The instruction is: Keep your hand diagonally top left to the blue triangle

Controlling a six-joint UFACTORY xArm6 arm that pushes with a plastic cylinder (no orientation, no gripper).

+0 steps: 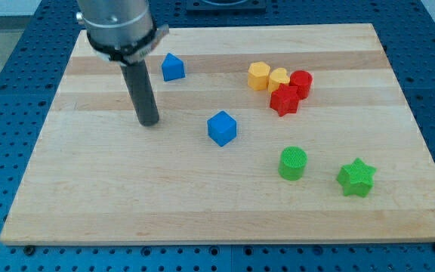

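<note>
The blue triangle (173, 67) lies near the view's top, left of centre, on the wooden board (89, 189). My tip (149, 122) rests on the board below and to the left of the blue triangle, about a block's width apart from it. A blue cube (222, 128) sits to the right of my tip, near the board's middle.
A cluster at the upper right holds a yellow hexagon (259, 76), a yellow block (279, 78), a red cylinder (300, 82) and a red star (284, 100). A green cylinder (292, 163) and a green star (356, 177) sit at the lower right.
</note>
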